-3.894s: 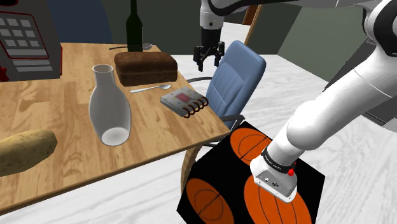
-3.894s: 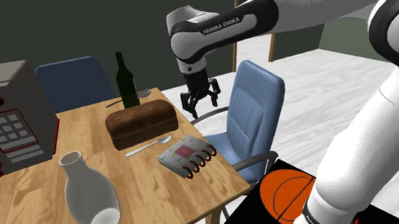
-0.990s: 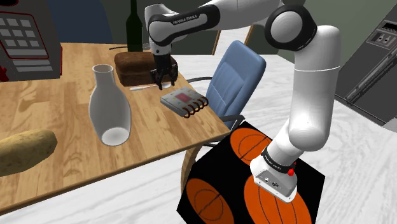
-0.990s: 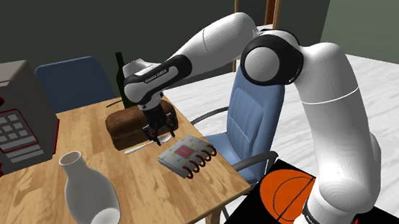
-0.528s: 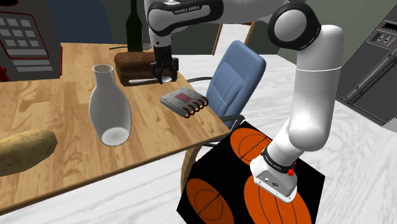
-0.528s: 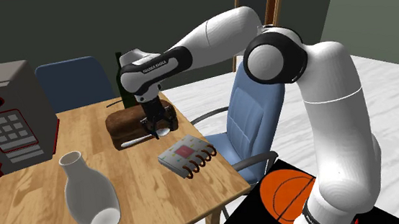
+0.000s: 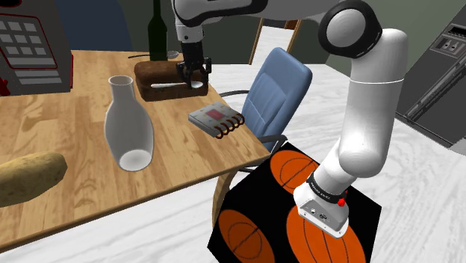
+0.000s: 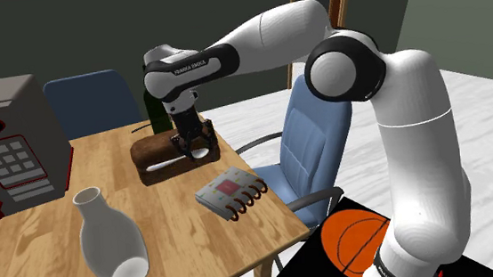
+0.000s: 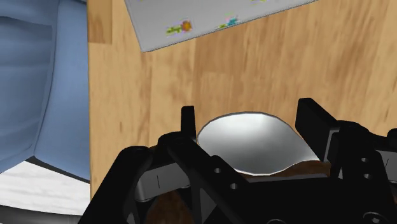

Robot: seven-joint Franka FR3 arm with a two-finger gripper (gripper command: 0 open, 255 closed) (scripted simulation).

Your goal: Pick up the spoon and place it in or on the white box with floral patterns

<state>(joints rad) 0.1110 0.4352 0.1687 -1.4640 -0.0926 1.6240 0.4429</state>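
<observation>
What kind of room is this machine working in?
Most likely a room in a house, perhaps a dining corner or home office: a wooden table with a dark bottle standing on it, and a blue padded chair beside it.

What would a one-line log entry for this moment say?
gripper: shut on spoon | spoon: held above wooden table | white floral box: on table, nothing on it

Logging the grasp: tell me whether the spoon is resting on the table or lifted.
Lifted. The claw clasps the spoon by its bowl, clear above the table.
</observation>
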